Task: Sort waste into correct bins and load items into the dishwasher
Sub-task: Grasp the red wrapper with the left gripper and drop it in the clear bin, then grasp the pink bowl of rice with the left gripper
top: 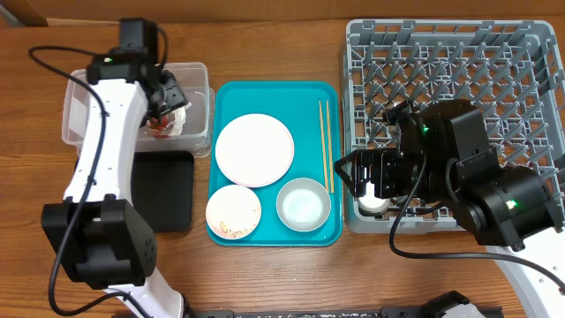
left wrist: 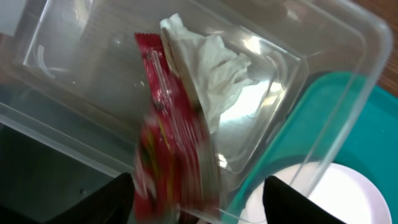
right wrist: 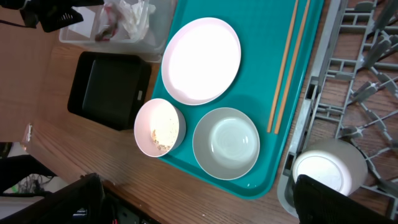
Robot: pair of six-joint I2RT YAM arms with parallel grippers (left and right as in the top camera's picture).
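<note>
**Left claw [left wrist: 199, 202] open around the red sauce packet [left wrist: 171, 124] in the clear tub [left wrist: 329, 93]; right claw [right wrist: 199, 205] open by the white cup [right wrist: 329, 167] in the dish rack [top: 459, 62].**

Near the far left corner of the desk [top: 265, 283], the left claw is released. Its 2 fingers are spread wide, and the blurred packet sits between them, gripped by neither, beside the crumpled napkin [left wrist: 217, 68]. The tub looks like the chosen waste bin, with the black tray [top: 163, 190] just nearer. Toward the right edge, the cup sits in the rack's near left corner, just beside 1 finger of the released right claw, and judging by that it has been delivered. The teal tray [top: 300, 102] at mid-desk carries the plate [top: 254, 150], bowl [top: 303, 205], grain-flecked dish [top: 233, 212] and 2 chopsticks [top: 325, 146].
</note>
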